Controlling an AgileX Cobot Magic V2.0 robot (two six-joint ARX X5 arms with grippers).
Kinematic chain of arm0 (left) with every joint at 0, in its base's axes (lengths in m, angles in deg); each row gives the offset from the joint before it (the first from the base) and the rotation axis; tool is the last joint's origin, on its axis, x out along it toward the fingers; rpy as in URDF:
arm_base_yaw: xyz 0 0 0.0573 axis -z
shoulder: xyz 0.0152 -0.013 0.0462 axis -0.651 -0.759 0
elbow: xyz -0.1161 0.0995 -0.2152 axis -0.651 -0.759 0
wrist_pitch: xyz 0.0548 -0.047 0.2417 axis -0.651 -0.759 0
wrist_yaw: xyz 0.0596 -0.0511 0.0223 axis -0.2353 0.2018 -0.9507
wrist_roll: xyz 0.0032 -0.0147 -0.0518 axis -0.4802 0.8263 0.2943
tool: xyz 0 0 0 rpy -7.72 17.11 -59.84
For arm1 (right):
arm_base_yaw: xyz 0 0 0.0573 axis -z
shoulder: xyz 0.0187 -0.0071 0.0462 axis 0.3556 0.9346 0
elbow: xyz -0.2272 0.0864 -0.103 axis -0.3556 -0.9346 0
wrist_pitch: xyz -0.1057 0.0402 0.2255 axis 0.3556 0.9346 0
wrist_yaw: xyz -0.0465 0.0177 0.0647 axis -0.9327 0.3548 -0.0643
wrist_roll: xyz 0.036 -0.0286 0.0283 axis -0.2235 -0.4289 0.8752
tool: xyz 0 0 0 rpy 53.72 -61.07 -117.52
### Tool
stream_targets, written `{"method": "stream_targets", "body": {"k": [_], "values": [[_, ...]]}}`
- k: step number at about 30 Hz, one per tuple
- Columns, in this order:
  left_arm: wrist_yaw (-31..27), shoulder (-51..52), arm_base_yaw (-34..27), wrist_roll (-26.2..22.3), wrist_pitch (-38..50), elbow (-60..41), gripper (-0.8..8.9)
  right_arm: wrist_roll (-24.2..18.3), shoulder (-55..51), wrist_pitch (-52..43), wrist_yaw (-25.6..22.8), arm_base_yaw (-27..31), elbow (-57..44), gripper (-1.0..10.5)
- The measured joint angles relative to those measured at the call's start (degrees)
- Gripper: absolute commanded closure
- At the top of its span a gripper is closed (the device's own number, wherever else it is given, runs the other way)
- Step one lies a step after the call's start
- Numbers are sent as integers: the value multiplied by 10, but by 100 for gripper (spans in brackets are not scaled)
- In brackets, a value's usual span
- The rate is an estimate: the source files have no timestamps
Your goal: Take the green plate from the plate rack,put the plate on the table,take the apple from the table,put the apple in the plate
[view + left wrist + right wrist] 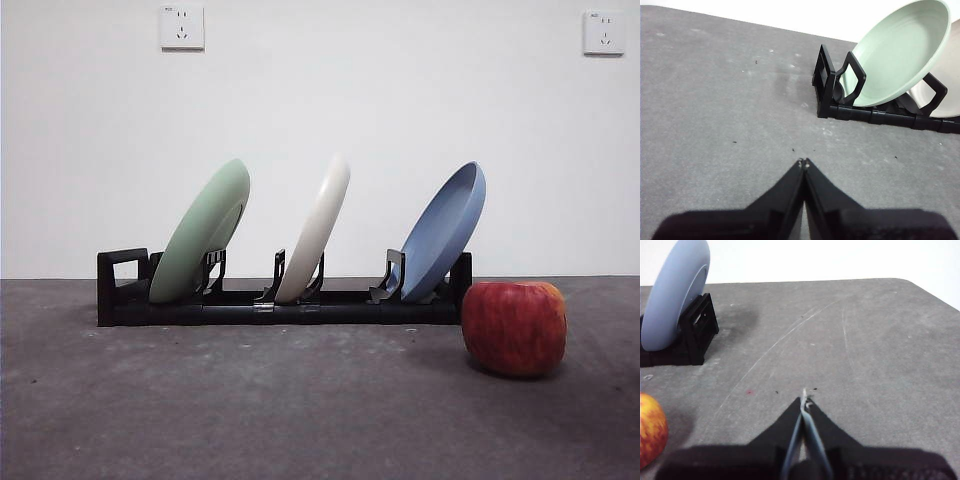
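From the front I see neither arm. My right wrist camera cuts off most of the apple [650, 427] at the picture's edge. The green plate [203, 230] leans in the rack [280, 305] at the end with the squared loop, beside a white plate [317, 228] and a blue plate [445, 232]. The apple sits on the table [250, 410] just off the rack's other end. Bare table lies ahead of both grippers. My left gripper [803, 163] is pinched together, empty; my right gripper [804, 400] likewise. Two wall sockets [182, 27] carry no readable writing.
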State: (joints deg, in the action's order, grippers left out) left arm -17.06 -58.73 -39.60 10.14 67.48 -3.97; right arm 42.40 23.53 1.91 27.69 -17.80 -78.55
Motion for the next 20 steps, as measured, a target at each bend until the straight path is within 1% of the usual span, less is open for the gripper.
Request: {"method": "stream_targets", "body": {"k": [6,9,12,15,18,20], "values": [[0,0,0,0,2,0,817,3,0,0,1,0,0,946],[0,0,0,0,17,0,817,30,0,0,1,0,0,946],[0,0,0,0,31,0,817,76,0,0,1,0,0,946],[11,0,0,16,46,0,817,142,0,-4,1,0,0,946],[46,0,0,38,45,4,818,207,0,-10,8,0,1,951],[77,-3,0,47,38,18,819,236,1,-8,23,0,10,957]]}}
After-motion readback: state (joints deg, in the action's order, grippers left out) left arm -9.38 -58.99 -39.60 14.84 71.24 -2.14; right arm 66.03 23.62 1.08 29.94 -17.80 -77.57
